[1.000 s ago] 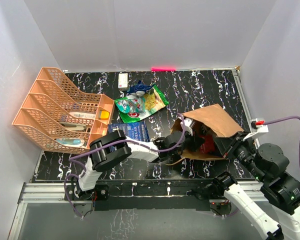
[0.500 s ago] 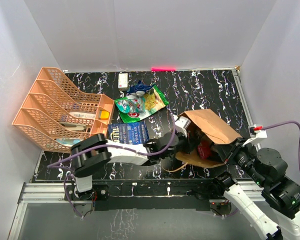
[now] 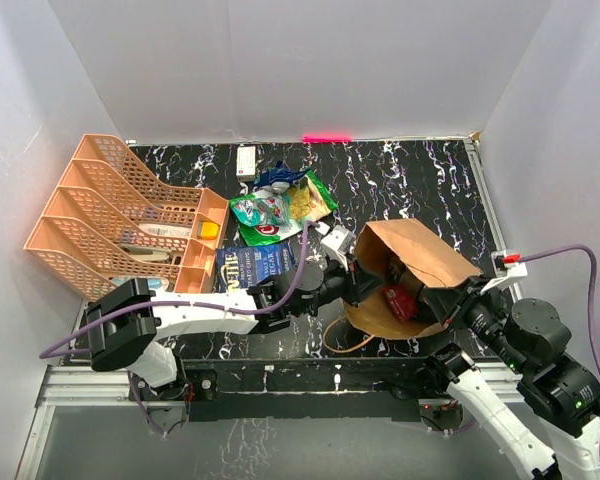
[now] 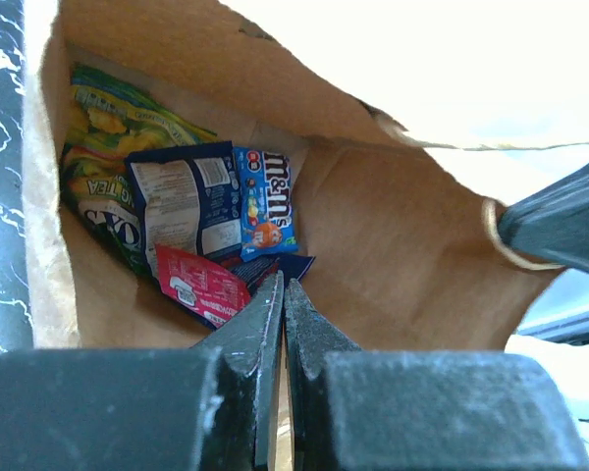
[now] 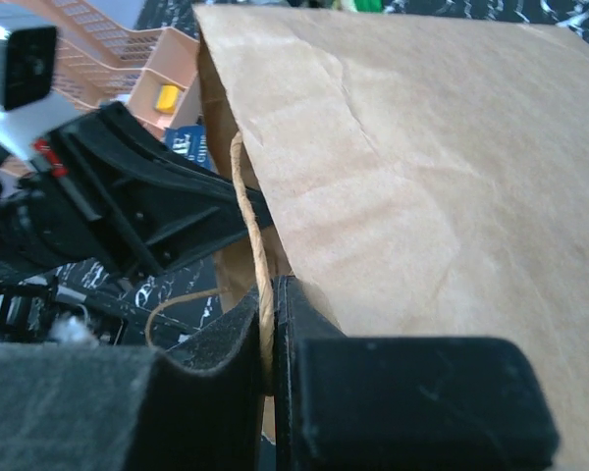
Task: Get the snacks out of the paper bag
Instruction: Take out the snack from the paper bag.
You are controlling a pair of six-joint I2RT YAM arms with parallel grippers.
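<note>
- Left arm has lifted higher than a second ago, with its elbow swung out left. The bag (image 3: 425,250) mouth still sits about where it was, a handle loop hanging under it.
- Far left of bench (image 3: 400,175): orange organiser (image 3: 120,215), not part of the job.
- Already out, on the bench left of the bag:
  - green chip bag (image 3: 263,218)
  - yellow-green pouch (image 3: 308,198), overlapping the chip bag
  - blue packet (image 3: 277,177), just behind those
  - dark blue packet (image 3: 252,265), nearer the arms and partly under the left arm
- Left claw (image 4: 283,287): fingers pressed together with nothing visibly between them, tips at the bag mouth pointing in.
- Still inside the bag, heaped at the closed end:
  - green-yellow pouch (image 4: 98,162)
  - navy packet (image 4: 182,211) with a white label
  - candy packet (image 4: 267,201)
  - red packet (image 4: 201,287)
  - one more dark packet right by the tips, mostly hidden
- Right claw (image 5: 271,299): clamped on the bag rim and twine handle (image 5: 250,216), holding the mouth up and open on the right side.
- Progress, as a judgement: about half done, with four packets out and at least four left. The left claw has to open before the next grab.
</note>
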